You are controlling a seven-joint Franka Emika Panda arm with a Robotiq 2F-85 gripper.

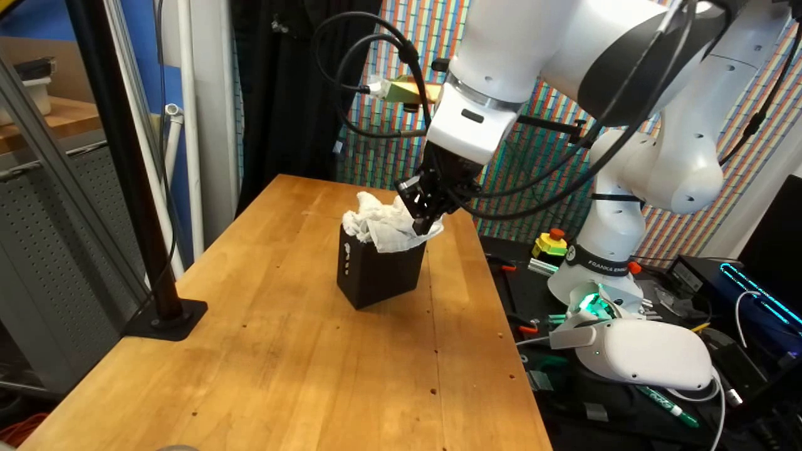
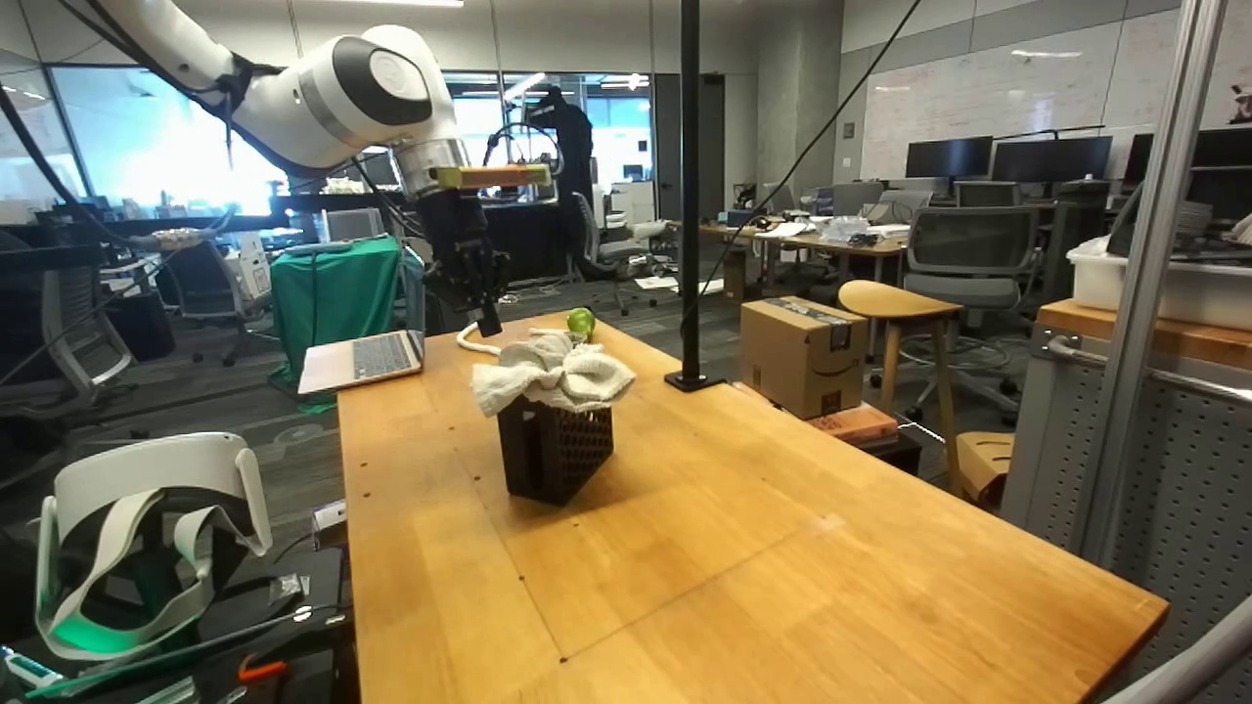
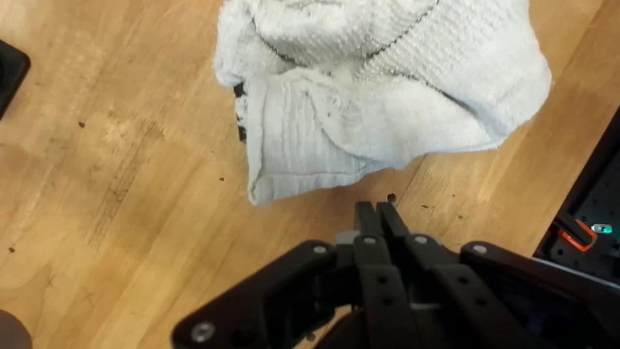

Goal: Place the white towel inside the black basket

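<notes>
The white towel (image 1: 385, 222) lies bunched on top of the black basket (image 1: 379, 272), its folds covering the opening and hanging over the rim. An exterior view shows the towel (image 2: 558, 370) spreading past the sides of the basket (image 2: 558, 452). Seen from the wrist, the towel (image 3: 387, 102) hides nearly all of the basket; only a dark sliver shows at its left edge. My gripper (image 3: 375, 206) has its fingertips together with nothing between them, off the towel's near edge. In an exterior view the gripper (image 2: 487, 328) hangs above and beside the towel, apart from it.
The basket stands on a wooden table (image 1: 301, 376). A black post (image 1: 164, 313) rises from the table's edge. A laptop (image 2: 377, 357), a green round object (image 2: 581, 323) and a white cord (image 2: 472, 339) lie beyond the basket. A headset (image 1: 655, 354) sits beside the table.
</notes>
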